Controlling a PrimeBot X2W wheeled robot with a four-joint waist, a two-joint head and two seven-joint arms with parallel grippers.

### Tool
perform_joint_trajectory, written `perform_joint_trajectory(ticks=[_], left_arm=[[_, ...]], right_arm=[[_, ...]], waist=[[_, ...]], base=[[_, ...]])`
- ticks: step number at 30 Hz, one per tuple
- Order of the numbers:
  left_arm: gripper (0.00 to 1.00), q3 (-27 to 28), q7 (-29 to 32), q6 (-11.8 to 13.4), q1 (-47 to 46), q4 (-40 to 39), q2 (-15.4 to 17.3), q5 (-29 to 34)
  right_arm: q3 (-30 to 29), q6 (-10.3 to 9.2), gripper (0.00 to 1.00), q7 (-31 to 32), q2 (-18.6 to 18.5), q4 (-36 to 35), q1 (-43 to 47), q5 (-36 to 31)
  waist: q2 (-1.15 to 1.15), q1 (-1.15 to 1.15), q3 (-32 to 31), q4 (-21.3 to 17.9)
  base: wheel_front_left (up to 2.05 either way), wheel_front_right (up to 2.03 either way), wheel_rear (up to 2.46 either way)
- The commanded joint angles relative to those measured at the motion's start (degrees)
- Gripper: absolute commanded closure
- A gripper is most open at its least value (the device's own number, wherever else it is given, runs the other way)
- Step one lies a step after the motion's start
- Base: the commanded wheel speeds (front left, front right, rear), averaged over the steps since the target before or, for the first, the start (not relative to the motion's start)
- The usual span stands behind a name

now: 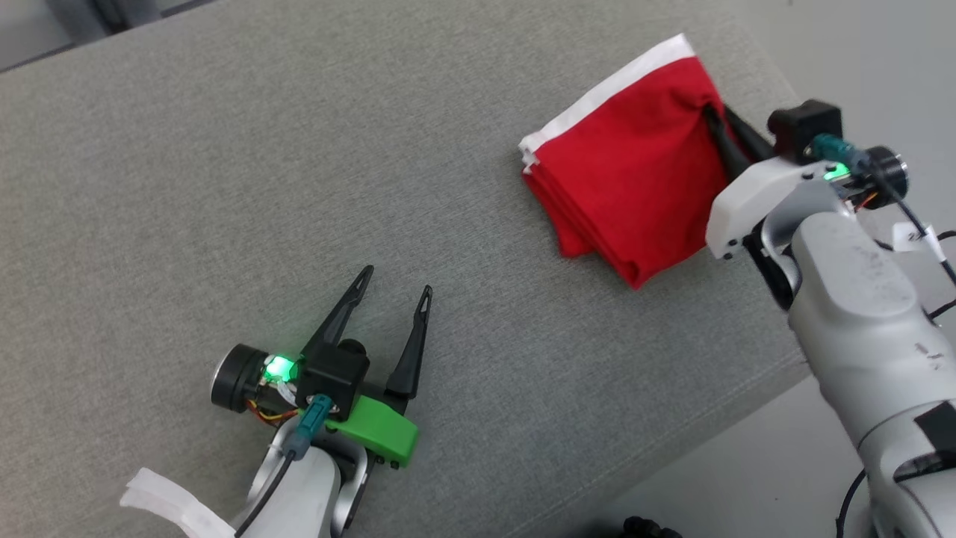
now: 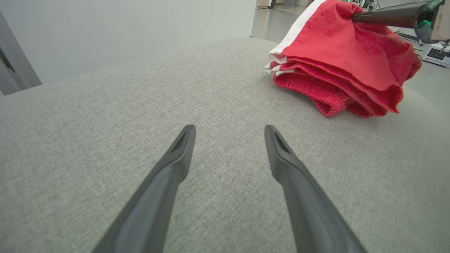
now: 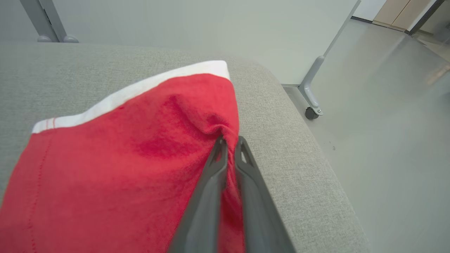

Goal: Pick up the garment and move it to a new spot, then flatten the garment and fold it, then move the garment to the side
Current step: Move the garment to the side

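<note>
Pinching folded red garment (image 1: 627,179) near edge of grey cushion (image 1: 299,149): right gripper (image 3: 230,141); left gripper (image 1: 396,278) spread, well apart; caster leg (image 3: 311,95) beyond.

1. One red garment (image 1: 635,179), with one white band along its edge.
2. Two grippers: left gripper (image 1: 397,279) and right gripper (image 3: 231,140).
3. Four long dark fingers in all, two per gripper.
4. Two green lights: left green light (image 1: 278,366) and right green light (image 1: 835,172).
5. One grey cushioned surface (image 1: 224,187).
6. One dark caster wheel (image 3: 310,113), under one pale metal leg (image 3: 313,77).
</note>
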Motion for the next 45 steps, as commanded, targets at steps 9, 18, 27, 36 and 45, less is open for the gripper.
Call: perform_joint_trajectory(ticks=[9,18,27,36,45], left_arm=[[0.0,-0.5,0.0,-1.0,-4.4,-0.6,1.2,1.4],[0.0,0.2,0.1,-0.8,-4.7,0.6,1.2,0.7],[0.0,2.8,0.0,1.2,-2.7,0.1,0.2,-0.9],[0.0,9.7,0.0,4.0,-0.2,0.1,-0.5,-3.8],[0.0,15.5,0.0,5.2,3.5,0.5,-0.6,-5.6]], right_arm=[[-9.3,-0.11,1.0,0.1,-9.7,10.5,-11.7,-11.2],[-25.1,-0.11,0.0,0.0,-11.3,7.9,-12.8,-22.3],[-28.8,-0.11,0.0,-0.1,0.1,-11.0,-6.7,-20.5],[-17.8,-0.11,0.0,0.0,3.5,-26.3,5.3,-7.4],[-13.3,-0.11,0.0,0.0,4.6,-28.1,19.1,-2.8]], waist=[[0.0,0.0,9.0,8.7],[0.0,0.0,9.2,10.8],[0.0,0.0,3.4,12.4],[0.0,0.0,-3.2,16.0],[0.0,0.0,-8.2,19.7]], base=[[0.0,0.0,0.0],[0.0,0.0,0.0],[0.0,0.0,0.0],[0.0,0.0,0.0],[0.0,0.0,0.0]])
